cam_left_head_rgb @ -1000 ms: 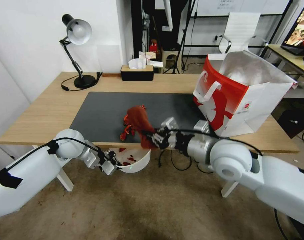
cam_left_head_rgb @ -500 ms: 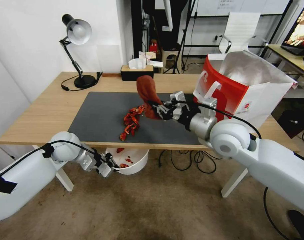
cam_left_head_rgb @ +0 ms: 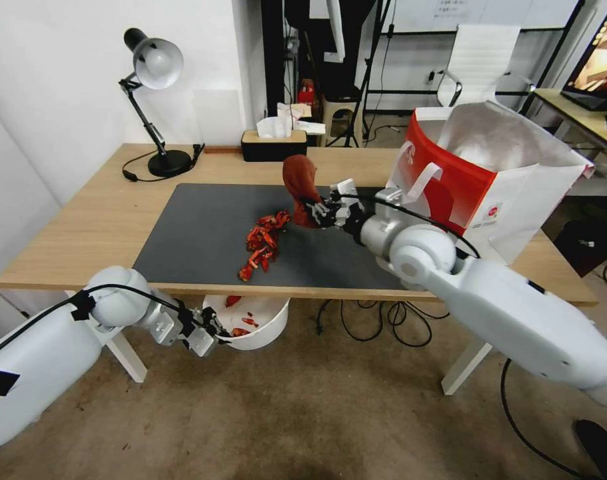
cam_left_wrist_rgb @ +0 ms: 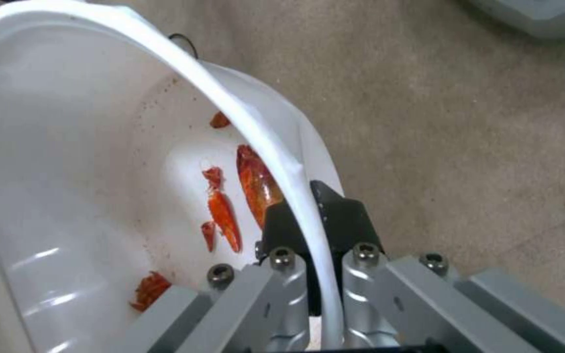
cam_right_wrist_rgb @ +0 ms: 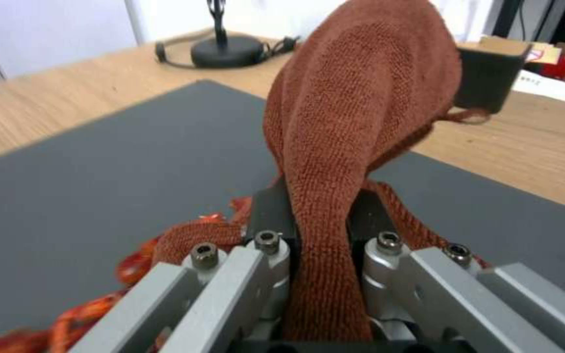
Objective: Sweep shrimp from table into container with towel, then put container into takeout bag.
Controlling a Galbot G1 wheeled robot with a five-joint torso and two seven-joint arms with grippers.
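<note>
Shrimp (cam_left_head_rgb: 262,241) heaped at frame centre on the table (cam_left_head_rgb: 103,220) mat, just lower left of the right pincer (cam_left_head_rgb: 318,212) clamped on the upright towel (cam_left_head_rgb: 300,187), container (cam_left_head_rgb: 260,330) below the table's near edge, rim pinched by the left pincer (cam_left_head_rgb: 213,327), takeout bag (cam_left_head_rgb: 490,193) upper right.

The soft rust-red terry towel (cam_left_head_rgb: 300,188) rises over glossy red-orange curled shrimp pieces (cam_left_head_rgb: 262,244) on the dark grey mat (cam_left_head_rgb: 196,227). The round plastic container (cam_left_head_rgb: 263,328) is plain white; the boxy paper takeout bag (cam_left_head_rgb: 480,193) is red and white with silver lining.

White wall (cam_left_head_rgb: 63,80); brown carpet floor (cam_left_head_rgb: 303,420); black desk lamp (cam_left_head_rgb: 151,67); white office chair (cam_left_head_rgb: 483,60) behind.
</note>
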